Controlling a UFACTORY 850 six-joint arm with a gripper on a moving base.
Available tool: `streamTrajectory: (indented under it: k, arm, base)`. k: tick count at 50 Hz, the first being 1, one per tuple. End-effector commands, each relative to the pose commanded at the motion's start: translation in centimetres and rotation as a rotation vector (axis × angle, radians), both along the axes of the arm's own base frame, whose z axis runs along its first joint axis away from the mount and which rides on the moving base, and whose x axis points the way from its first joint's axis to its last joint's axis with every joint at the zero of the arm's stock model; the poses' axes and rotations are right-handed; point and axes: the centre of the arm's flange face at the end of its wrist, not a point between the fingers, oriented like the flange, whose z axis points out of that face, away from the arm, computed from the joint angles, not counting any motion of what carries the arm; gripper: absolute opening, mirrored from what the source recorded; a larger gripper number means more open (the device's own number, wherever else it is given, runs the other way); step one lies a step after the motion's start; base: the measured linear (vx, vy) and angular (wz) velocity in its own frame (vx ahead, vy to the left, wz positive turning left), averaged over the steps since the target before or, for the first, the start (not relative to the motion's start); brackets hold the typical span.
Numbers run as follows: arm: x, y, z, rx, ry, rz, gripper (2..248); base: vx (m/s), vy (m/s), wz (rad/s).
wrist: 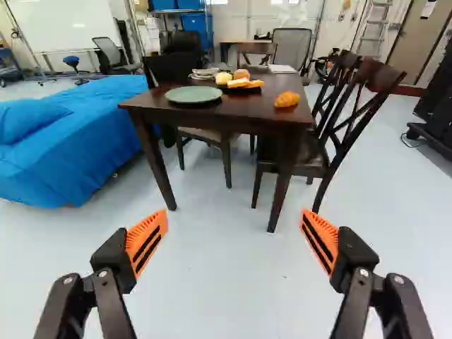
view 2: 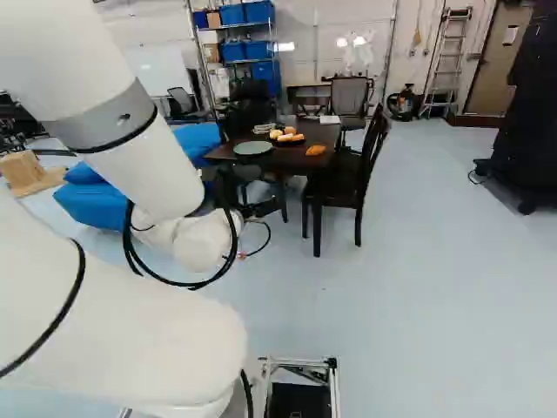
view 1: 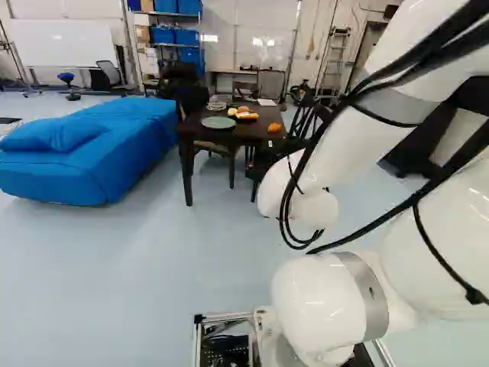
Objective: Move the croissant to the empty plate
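Observation:
In the wrist view the gripper (wrist: 234, 220) stands wide open, with only floor visible between its orange pads. Well ahead of it, a golden-brown croissant (wrist: 287, 99) lies directly on the dark table (wrist: 212, 116), near its edge on the chair side. The empty green plate (wrist: 193, 94) rests on the same table, nearer the blue-covered bed. Both base views show the croissant (view 2: 316, 150) and the plate (view 2: 253, 148) apart on the tabletop. In those views I cannot make out the fingers behind the arm.
A dark plate with several food pieces (wrist: 242, 87) stands between and behind the green plate and croissant. Wooden chairs (wrist: 353, 120) flank the table on one side; a blue-covered bed (wrist: 78, 134) is on the other. Shelves and a ladder (view 2: 448, 61) stand farther back.

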Motion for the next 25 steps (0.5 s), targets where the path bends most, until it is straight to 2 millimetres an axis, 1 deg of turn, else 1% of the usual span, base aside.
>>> streamTrajectory:
  k: [25]
  arm:
    - [0.00, 0.00, 0.00, 0.000, 0.000, 0.000, 247]
  base:
    - [0.000, 0.000, 0.000]
